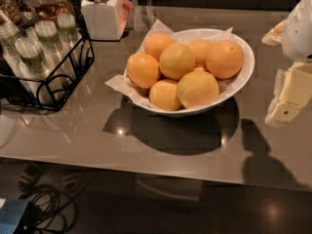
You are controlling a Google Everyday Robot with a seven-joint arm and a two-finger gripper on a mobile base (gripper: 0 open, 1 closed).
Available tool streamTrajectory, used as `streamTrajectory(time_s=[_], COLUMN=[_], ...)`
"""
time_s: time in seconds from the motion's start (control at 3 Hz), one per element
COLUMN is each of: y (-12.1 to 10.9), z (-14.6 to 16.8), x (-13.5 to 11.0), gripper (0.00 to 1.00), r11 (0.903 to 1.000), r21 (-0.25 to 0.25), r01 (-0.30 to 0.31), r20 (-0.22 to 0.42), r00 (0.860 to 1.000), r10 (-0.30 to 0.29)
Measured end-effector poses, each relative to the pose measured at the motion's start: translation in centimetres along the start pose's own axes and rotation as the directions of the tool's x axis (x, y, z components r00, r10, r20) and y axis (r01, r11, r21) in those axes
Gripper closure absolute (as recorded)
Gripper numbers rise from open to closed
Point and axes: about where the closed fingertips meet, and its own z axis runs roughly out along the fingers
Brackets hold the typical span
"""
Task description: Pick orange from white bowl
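Note:
The white bowl (243, 74), lined with crinkled white paper, stands on the glossy grey table (97, 130) at mid-back. It holds several round fruits piled together. The deepest orange one (224, 58) lies at the bowl's right side, with others at the left (143, 69) and back (157, 44). Paler yellow-orange fruits lie in the middle (177, 61) and front (197, 88). My gripper (288, 99), cream-coloured under a white arm housing (300, 28), hangs at the right edge of the view. It is to the right of the bowl, apart from it, and holds nothing that I can see.
A black wire basket (73, 67) with stacks of clear cups (31, 52) stands at the left. A white lidded jar (102, 13) and a glass jar (46, 4) stand at the back left. The table's front edge (146, 165) runs below the bowl. Cables (48, 208) lie on the floor.

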Motion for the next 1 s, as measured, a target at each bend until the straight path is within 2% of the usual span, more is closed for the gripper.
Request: streamTrajectory(time_s=[0.67,1.0], y=[-0.9,-3.5], z=[-0.2,-0.4], x=[-0.6,-2.1], gripper=[0.00,0.00], r11=[0.9998,0.9987], r21=[-0.011,-0.030], r01=[0.015,0.042], r20=[-0.009,0.008], r00=[1.000,0.999], r10=[-0.015,-0.041])
